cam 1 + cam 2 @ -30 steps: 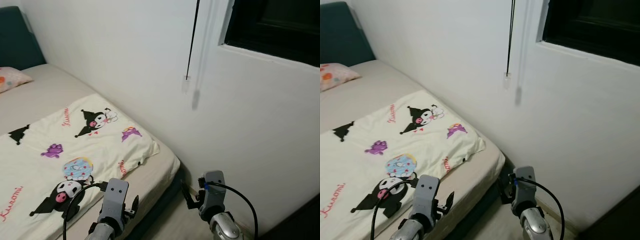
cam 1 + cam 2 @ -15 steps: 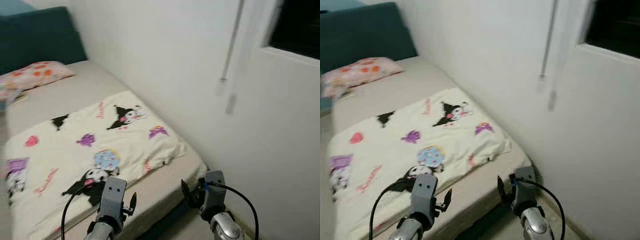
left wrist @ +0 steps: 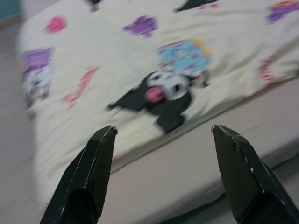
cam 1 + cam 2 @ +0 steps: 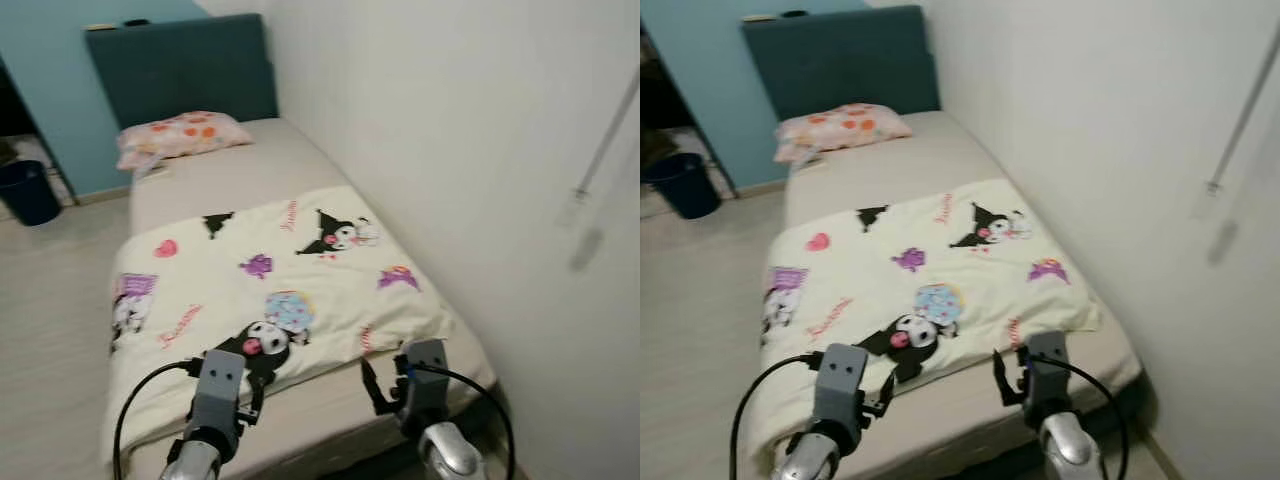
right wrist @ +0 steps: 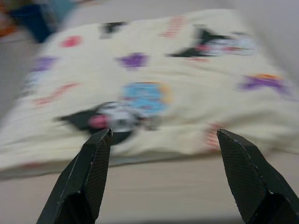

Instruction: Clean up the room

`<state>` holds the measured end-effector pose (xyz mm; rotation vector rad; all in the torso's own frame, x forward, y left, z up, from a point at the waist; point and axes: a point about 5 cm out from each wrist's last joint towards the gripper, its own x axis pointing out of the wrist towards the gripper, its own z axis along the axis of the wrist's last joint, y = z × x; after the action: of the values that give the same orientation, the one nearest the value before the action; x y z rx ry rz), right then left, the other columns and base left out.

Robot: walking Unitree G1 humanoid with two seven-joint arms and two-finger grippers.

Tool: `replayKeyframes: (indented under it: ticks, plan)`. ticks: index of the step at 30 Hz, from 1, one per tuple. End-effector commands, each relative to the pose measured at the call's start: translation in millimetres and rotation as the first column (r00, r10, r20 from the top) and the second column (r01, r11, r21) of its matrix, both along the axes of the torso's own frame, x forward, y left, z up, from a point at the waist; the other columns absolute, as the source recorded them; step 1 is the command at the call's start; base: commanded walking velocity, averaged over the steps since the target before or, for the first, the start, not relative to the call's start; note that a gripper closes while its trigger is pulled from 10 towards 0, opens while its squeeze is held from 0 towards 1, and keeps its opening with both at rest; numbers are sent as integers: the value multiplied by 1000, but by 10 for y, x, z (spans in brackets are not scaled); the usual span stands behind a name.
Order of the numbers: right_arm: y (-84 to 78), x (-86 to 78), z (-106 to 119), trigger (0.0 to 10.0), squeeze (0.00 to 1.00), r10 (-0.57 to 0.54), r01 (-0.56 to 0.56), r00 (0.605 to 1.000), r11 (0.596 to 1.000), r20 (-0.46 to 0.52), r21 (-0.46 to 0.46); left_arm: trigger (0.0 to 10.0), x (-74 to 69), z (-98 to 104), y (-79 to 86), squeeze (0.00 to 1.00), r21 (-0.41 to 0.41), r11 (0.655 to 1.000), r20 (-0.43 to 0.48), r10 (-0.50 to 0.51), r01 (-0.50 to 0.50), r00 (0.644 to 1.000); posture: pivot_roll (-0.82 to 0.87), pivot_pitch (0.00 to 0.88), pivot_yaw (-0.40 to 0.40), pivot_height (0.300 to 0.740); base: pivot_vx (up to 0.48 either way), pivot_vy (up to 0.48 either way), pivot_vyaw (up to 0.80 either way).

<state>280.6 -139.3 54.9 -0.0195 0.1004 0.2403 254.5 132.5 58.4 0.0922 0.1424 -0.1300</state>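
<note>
Left eye view: bed (image 4: 190,185) along the white wall, blue headboard (image 4: 180,65) at the far end.
Blanket: cream cartoon blanket (image 4: 270,290) spread across the bed's near half.
Pillow: pink pillow (image 4: 180,135) by the headboard.
Bin: dark bin (image 4: 28,192) on the floor, far left.
Left gripper (image 3: 161,135): jaws apart, above the blanket's near edge.
Right gripper (image 5: 163,135): jaws apart, just short of the blanket.
</note>
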Motion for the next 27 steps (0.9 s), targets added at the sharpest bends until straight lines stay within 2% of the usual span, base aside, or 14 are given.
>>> replayKeyframes:
  ticks: [1, 20, 27]
  plan:
    - [-48, -35, -70, 10000, 0, -13, 13, 1000, 1000, -27, -12, 10000, -37, -64, 18, 0, 17, 1000, -30, -1, 1, 1000, -57, 122, 19, 740, 0, 0, 800]
    - [-70, -11, -68, 10000, 0, -22, 21, 999, 1000, -27, -16, 10000, -18, -92, 32, 0, 20, 1000, -52, 6, -5, 999, -58, 125, 18, 740, 0, 0, 800]
    - [-129, 7, -85, 10000, 0, -79, 79, 996, 997, -43, 6, 10000, 13, -107, 22, 0, 16, 1000, -72, -4, 5, 997, -56, 131, 21, 740, 0, 0, 0]
